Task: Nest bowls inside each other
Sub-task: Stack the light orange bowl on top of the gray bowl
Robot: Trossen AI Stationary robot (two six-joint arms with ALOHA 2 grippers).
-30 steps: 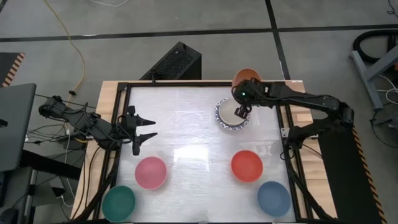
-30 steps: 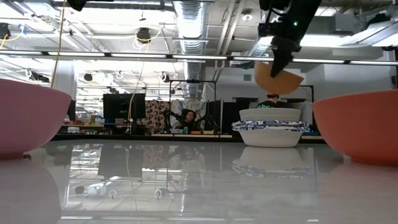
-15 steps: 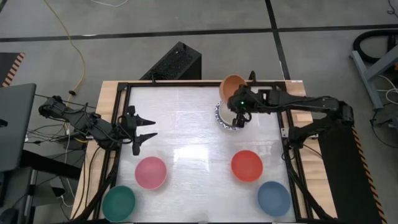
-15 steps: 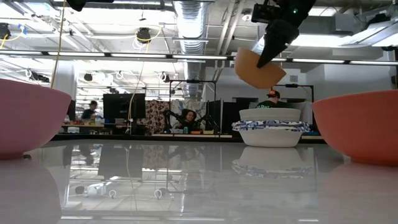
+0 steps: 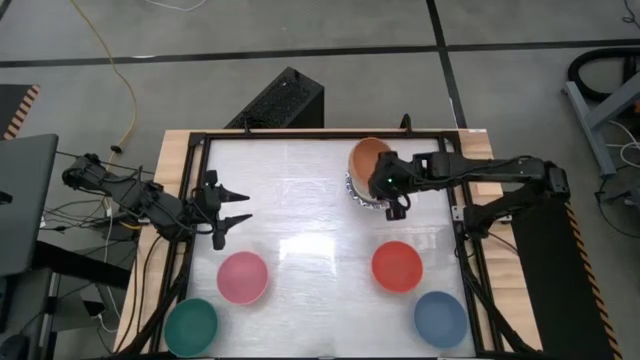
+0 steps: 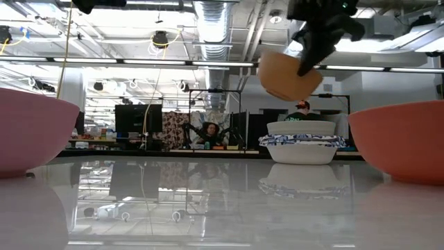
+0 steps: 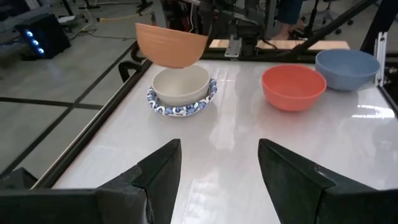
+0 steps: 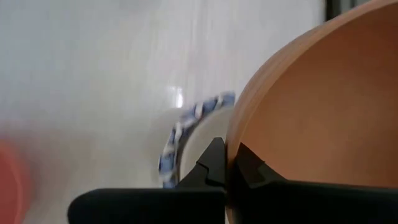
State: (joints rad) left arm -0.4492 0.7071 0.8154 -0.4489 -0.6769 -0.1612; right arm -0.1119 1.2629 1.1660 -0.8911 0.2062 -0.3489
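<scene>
An orange bowl (image 5: 366, 156) hangs tilted in the air at the table's far side, with my right gripper (image 5: 383, 172) shut on it. Just below it a cream bowl (image 7: 181, 83) sits nested in a white bowl with a blue patterned rim (image 7: 180, 107), which rests on the table. The pink (image 5: 242, 277), green (image 5: 191, 326), red (image 5: 397, 266) and blue (image 5: 441, 318) bowls stand apart along the near side. My left gripper (image 5: 236, 205) is open at the table's left, holding nothing. My right gripper pinches the orange bowl's rim (image 8: 231, 144), one finger inside the bowl and one on its outer wall. The fingers slant down onto the rim from the table's right side. The bowl is lifted clear and tilted, above the cream bowl.
A black frame (image 5: 300, 135) runs round the white tabletop. Bare tabletop lies between the left gripper and the nested bowls. People sit in the room beyond the far edge in the low view.
My right gripper has swung nearer, rolling its wrist. The orange bowl has gone with it from just beyond the nested bowls to above them, and has tipped on the way.
</scene>
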